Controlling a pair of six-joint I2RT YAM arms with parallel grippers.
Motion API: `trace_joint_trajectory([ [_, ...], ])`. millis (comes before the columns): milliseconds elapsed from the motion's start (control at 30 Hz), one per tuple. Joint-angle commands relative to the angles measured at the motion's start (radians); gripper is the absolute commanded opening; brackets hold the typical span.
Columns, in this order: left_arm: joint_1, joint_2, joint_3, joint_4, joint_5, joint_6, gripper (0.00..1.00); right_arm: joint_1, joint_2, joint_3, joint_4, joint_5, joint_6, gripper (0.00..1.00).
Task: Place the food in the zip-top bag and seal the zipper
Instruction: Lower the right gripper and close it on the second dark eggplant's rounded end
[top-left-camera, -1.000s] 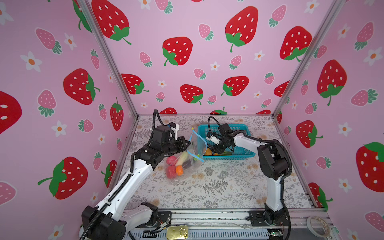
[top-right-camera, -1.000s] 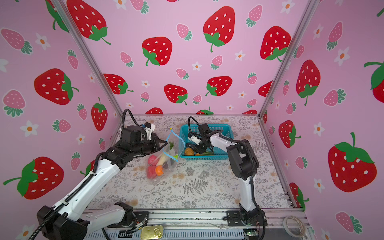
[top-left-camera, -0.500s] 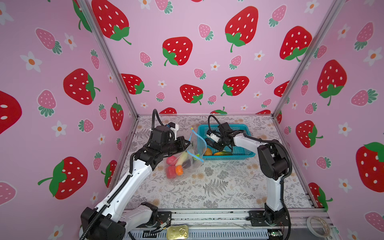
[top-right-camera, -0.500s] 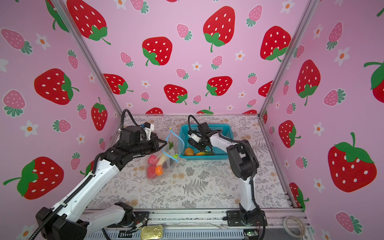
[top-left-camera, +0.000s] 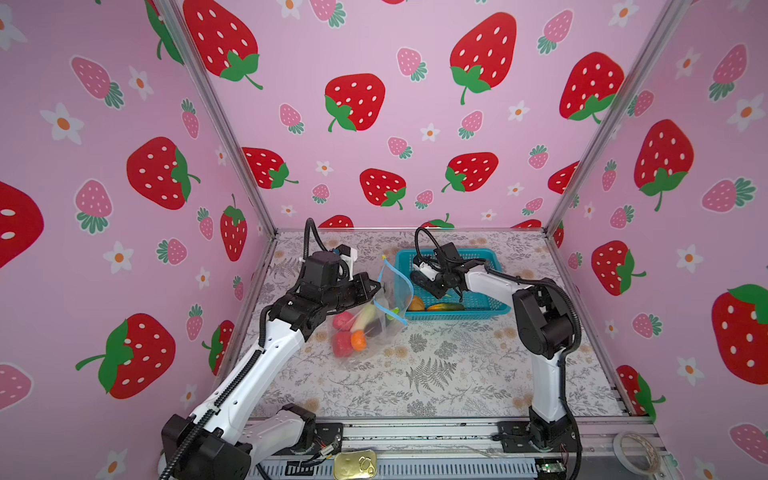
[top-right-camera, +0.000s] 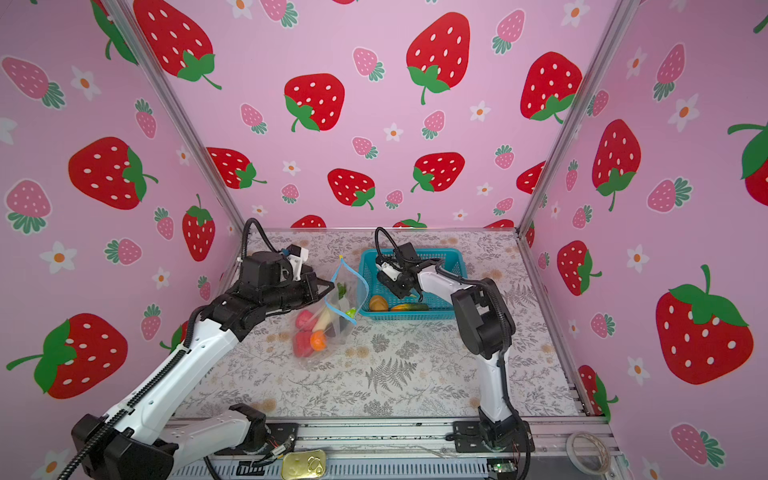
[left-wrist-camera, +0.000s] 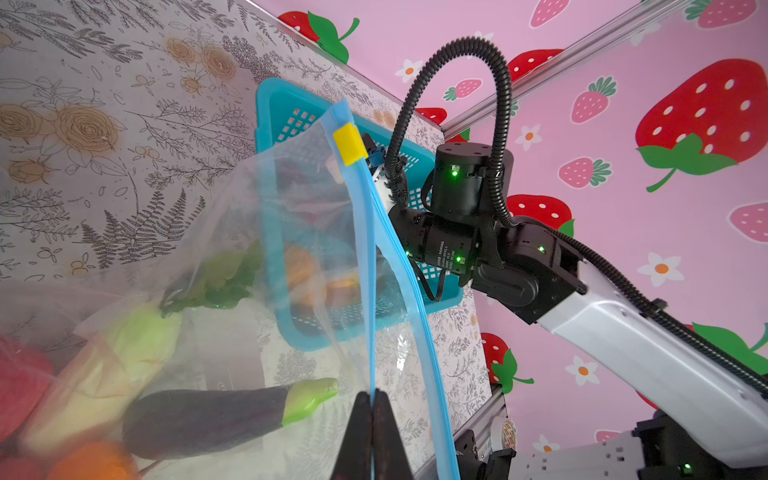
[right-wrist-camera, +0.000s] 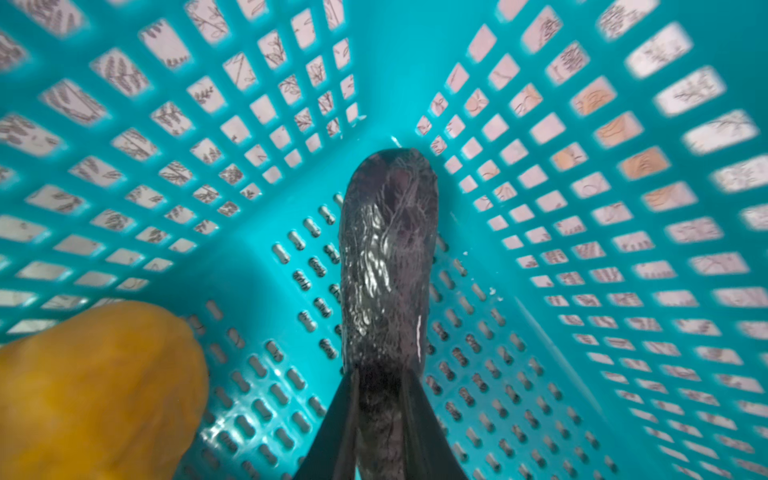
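- The table (top-left-camera: 436, 374) carries everything. The teal basket (top-left-camera: 465, 314) sits toward 1 o'clock of its middle.
- The zip-top bag (top-left-camera: 386, 291) stands open-mouthed at 8 o'clock of the basket, just beside it. It already holds two red lumps (top-left-camera: 343, 321), a white radish (top-left-camera: 365, 318), an orange (top-left-camera: 358, 340) and an eggplant (left-wrist-camera: 208, 415).
- The left tool (left-wrist-camera: 371, 399) is pinched fully together on one lip of the zipper (left-wrist-camera: 368, 270), holding the mouth up and facing 3 o'clock.
- The right tool (right-wrist-camera: 379, 371) is inside the basket, jaws narrow and clasping a dark glossy vegetable (right-wrist-camera: 388, 249) by one end. This is the loading step, at the pick.
- Left in the basket are a yellow-orange piece (top-left-camera: 415, 304) and a green-orange cucumber (top-left-camera: 445, 307).
- The next move, I judge, calls for a lift clear of the basket wall, then a carry toward 9 o'clock into the gap between the lips.
- The yellow slider tab (left-wrist-camera: 348, 143) sits at the strip's far end; sealing waits.
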Motion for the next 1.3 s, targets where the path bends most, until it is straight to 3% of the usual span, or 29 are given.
trace_joint_trajectory([
  [0, 0.005, -0.006, 0.009, 0.012, 0.004, 0.003, 0.0, 0.0, -0.03, -0.014, 0.01, 0.036, 0.021, 0.19],
  [500, 0.003, -0.017, 0.003, 0.01, 0.003, 0.004, 0.0, -0.022, -0.1, -0.012, 0.051, 0.039, 0.131, 0.18],
  [767, 0.004, -0.024, -0.002, 0.011, 0.0, 0.002, 0.0, -0.016, -0.036, 0.018, 0.022, -0.077, 0.085, 0.49],
  [900, 0.004, -0.022, -0.001, 0.012, 0.0, 0.001, 0.0, -0.011, 0.004, 0.037, 0.036, -0.081, 0.077, 0.55],
  [1100, 0.005, -0.016, 0.001, 0.014, 0.004, -0.001, 0.0, -0.009, 0.096, 0.119, 0.037, -0.073, 0.084, 0.55],
  [1267, 0.005, -0.015, 0.001, 0.012, -0.001, 0.002, 0.0, -0.007, 0.15, 0.171, 0.032, -0.09, 0.089, 0.48],
])
